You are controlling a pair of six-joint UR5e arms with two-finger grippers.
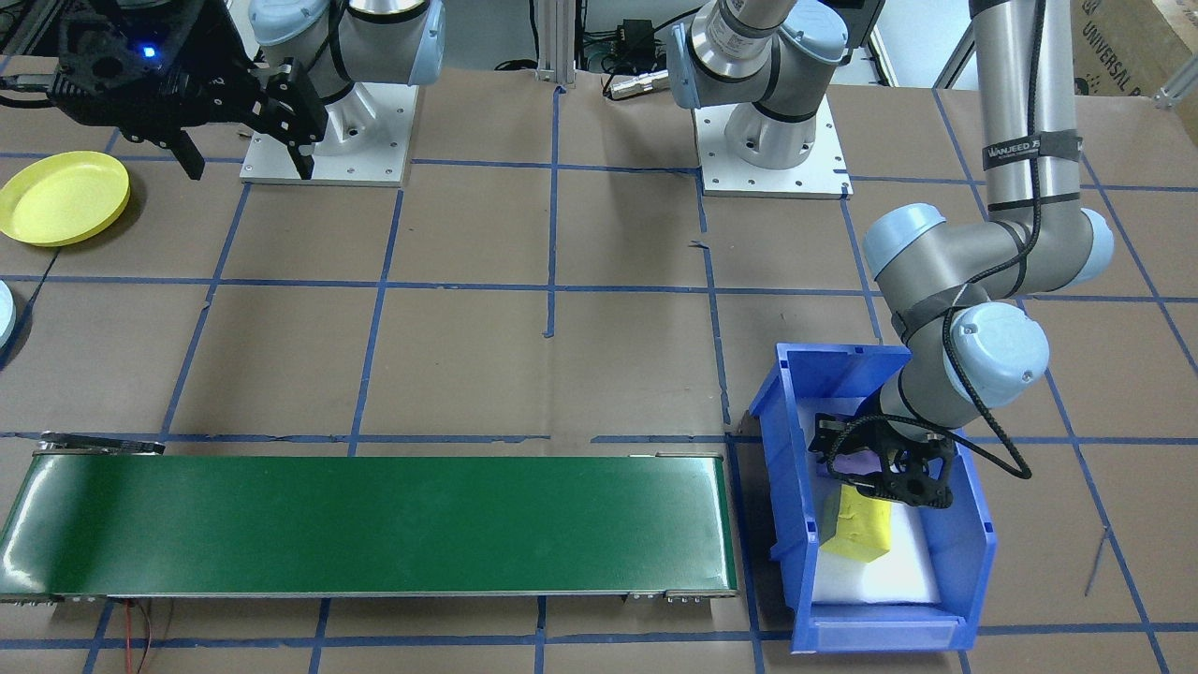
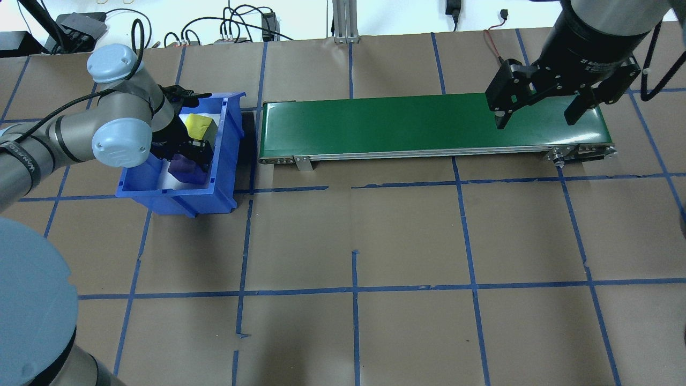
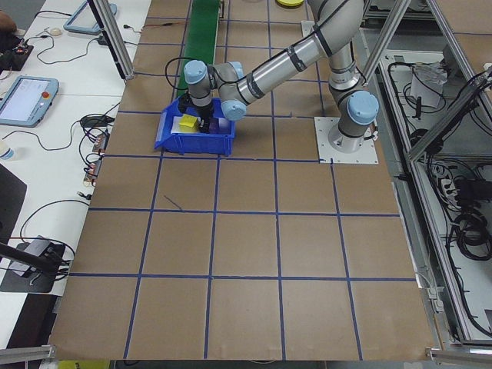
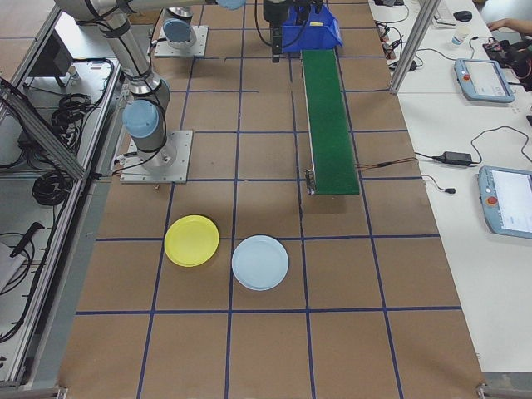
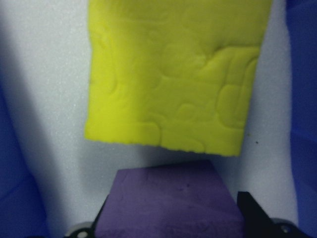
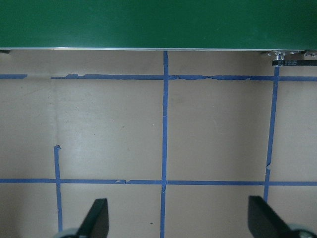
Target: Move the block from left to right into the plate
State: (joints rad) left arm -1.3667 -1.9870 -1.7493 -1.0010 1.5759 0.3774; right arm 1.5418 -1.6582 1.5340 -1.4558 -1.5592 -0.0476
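**Step in hand: lift from the bin (judged)**

- Left hand [image 5: 171, 225]: lowered into the blue bin [image 2: 222, 155], fingers [image 5: 99, 225] set against both flanks of the purple block [image 5: 168, 203]. Read as pinching that block.
- Lift straight up until clear of the bin walls. Avoid any tilt that could drag the block across the yellow block [image 5: 173, 74] just beyond it.
- Keep the squeeze moderate. Likely soft foam, so expect it to give and perhaps slip.
- Carry across to the near end of the green conveyor belt [image 2: 402, 126], just beside the bin. Set down flat and centred across the belt width.
- Right hand [image 2: 538, 107]: fingers spread wide, holding nothing, hovering above the table beside the belt. Hold there, clear of the belt face, ready to pick up.

**Containers, left to right**

- Blue bin: on the surface at the robot's left. Lined in white, holding the purple block and the yellow block, the two close together. Cannot tell whether touching.
- Conveyor belt: bare, nothing riding on it.
- Yellow plate [image 1: 64, 197]: on the surface at the robot's right, beyond the belt's far end. Nothing in it.
- Pale blue plate [image 4: 260, 262]: just beside the yellow one, likewise unfilled. Not the target.
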